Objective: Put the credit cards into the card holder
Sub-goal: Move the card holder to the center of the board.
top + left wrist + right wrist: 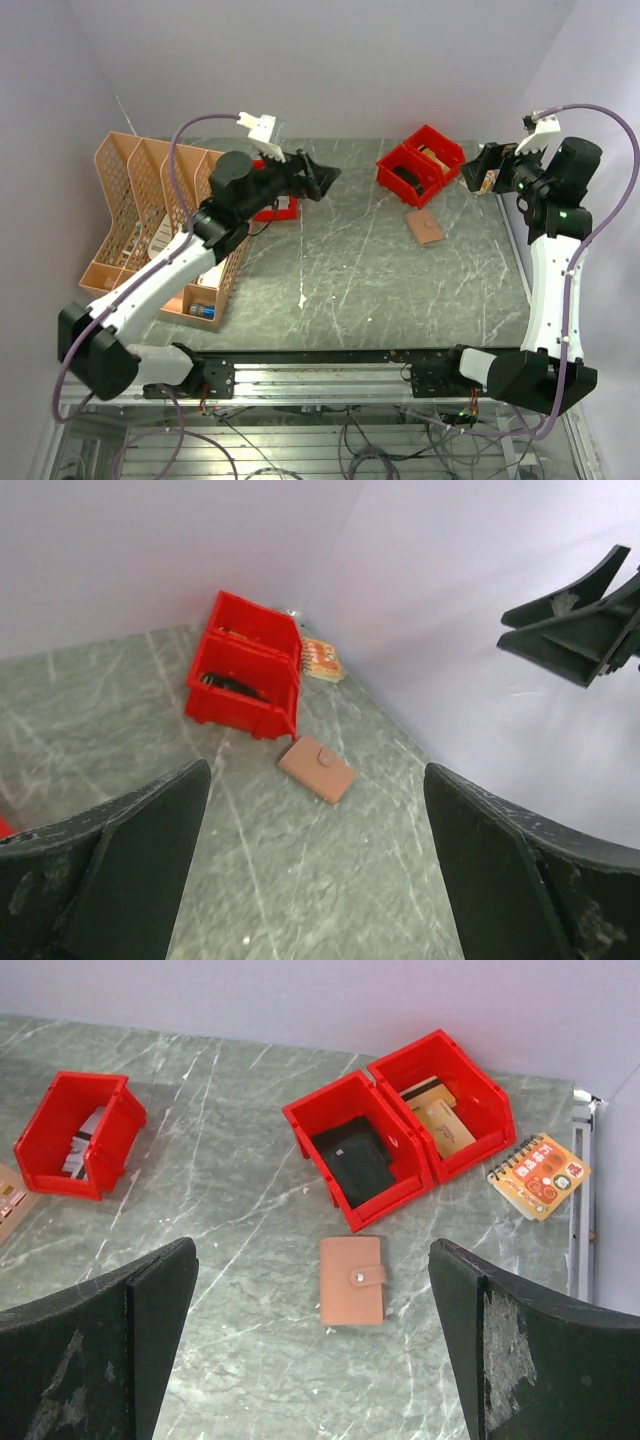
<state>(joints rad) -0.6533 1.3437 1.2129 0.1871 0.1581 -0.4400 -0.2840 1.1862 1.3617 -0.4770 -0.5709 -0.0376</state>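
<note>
A: Where is the card holder?

B: The card holder [352, 1281] lies flat on the green marbled table [350, 290], towards its far right. It is folded shut, with the snap tab fastened across its front.

A: And what is around it?

B: Just behind it stand two red bins side by side, close to it but not touching. The nearer red bin [388, 1196] holds something black. The second red bin [494, 1120] holds tan pieces and a pale one with a dark stripe.

A: So those are the credit cards?

B: I cannot tell. A third red bin [38, 1150] sits well apart on the left, and it too has pale pieces with dark bands inside. All of them are too small to name.

A: Anything else nearby?

B: An orange spiral notebook [538, 1175] lies to the right of the paired bins, near the table's edge. A peach mesh file rack [150, 215] stands far off on the left side.

A: And the arms?

B: The left gripper [322, 178] hovers above the table by the third bin. Its jaws are spread wide with nothing between them — the holder shows far off through the gap. The right gripper [480, 170] hangs at the far right, beside the paired bins. It too is wide apart and holds nothing — neither one touches the holder
</note>
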